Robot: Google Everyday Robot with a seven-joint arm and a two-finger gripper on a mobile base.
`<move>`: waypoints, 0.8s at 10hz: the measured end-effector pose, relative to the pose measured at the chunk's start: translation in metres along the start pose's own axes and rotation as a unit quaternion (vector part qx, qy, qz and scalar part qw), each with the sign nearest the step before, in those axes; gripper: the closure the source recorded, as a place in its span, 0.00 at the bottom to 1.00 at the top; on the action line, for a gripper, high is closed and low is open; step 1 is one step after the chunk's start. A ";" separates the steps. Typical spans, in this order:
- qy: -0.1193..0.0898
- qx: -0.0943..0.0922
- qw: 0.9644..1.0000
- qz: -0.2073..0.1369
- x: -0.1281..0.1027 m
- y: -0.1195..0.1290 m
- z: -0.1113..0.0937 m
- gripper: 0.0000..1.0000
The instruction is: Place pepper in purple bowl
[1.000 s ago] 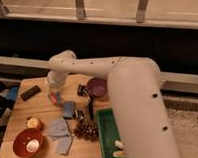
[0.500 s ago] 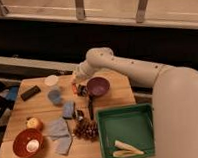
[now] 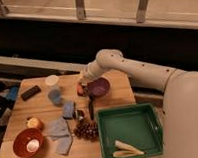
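The purple bowl (image 3: pixel 99 87) stands on the wooden table (image 3: pixel 118 95), right of centre at the back. My gripper (image 3: pixel 82 87) reaches down from the right and sits at the bowl's left rim, well above the table. A small red-orange pepper (image 3: pixel 80 90) shows right at the gripper's tip, just left of the bowl and outside it. It is held.
A green bin (image 3: pixel 108 138) with pale pieces stands front right. Grapes (image 3: pixel 86 128), blue cloths (image 3: pixel 59 131), a blue packet (image 3: pixel 68 109), a blue cup (image 3: pixel 55 96), a white cup (image 3: pixel 52 80), a black block (image 3: pixel 30 92), an apple-like fruit (image 3: pixel 33 123) and a red-orange bowl (image 3: pixel 21 139) lie to the left.
The arm has swung from the table's left middle to the right. The gripper now sits by the purple bowl's left rim, a little higher than before.
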 end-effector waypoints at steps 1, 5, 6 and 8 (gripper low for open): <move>-0.002 0.002 1.000 0.002 -0.001 -0.002 -0.001 1.00; -0.044 0.024 0.998 0.045 -0.030 -0.041 -0.022 1.00; -0.054 0.033 0.996 0.066 -0.043 -0.061 -0.031 1.00; -0.058 0.041 0.993 0.098 -0.048 -0.092 -0.035 1.00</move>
